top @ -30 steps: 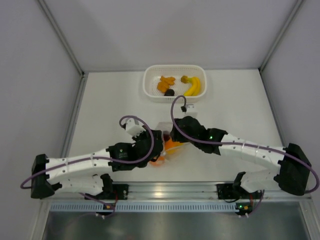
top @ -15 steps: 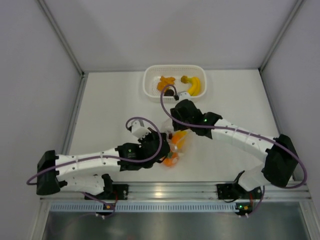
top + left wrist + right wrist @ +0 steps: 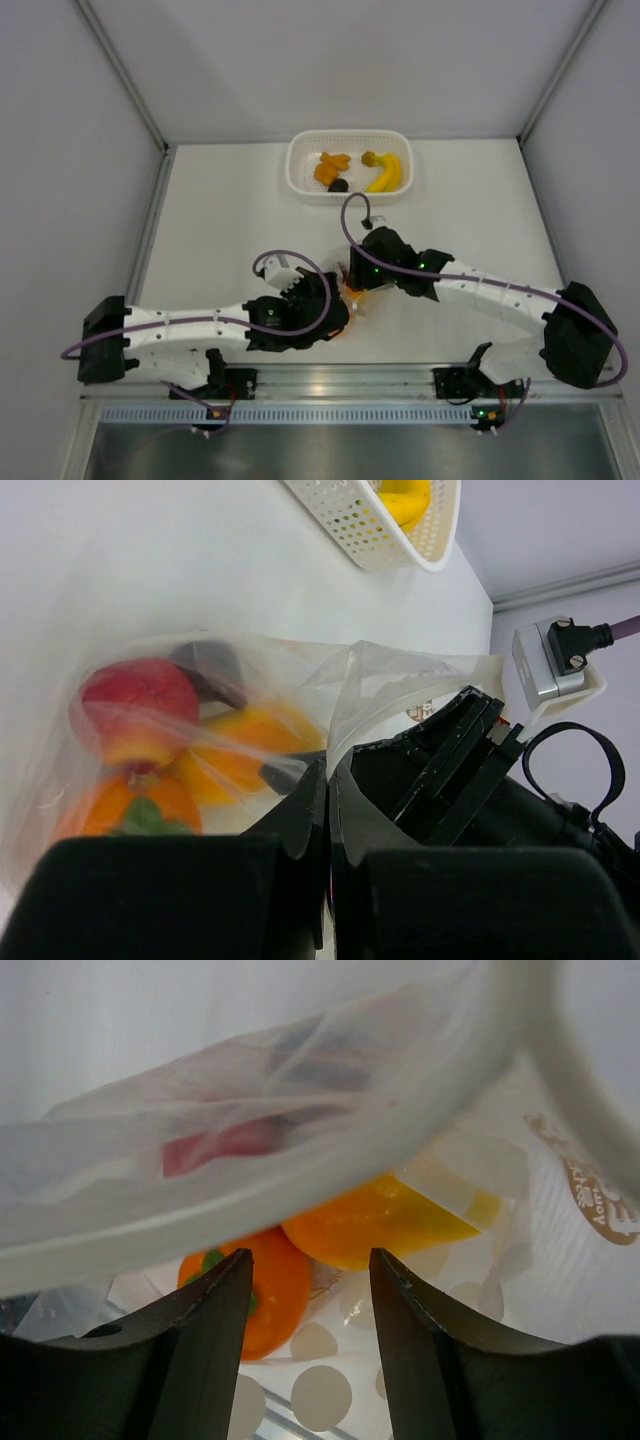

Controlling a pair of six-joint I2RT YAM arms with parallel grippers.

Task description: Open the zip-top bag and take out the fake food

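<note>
Clamping the zip-top bag (image 3: pixel 400 680) is the left tool (image 3: pixel 327 772).

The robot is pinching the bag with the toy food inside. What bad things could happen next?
1. The left gripper pinches only a thin edge of the zip-top bag. The plastic might slip out and the mouth could flop shut.
2. The right gripper is open at the mouth with plastic draped over it, so it may grab plastic instead of the orange piece.
3. The red fruit sits deep inside and may be hard to reach.
</note>
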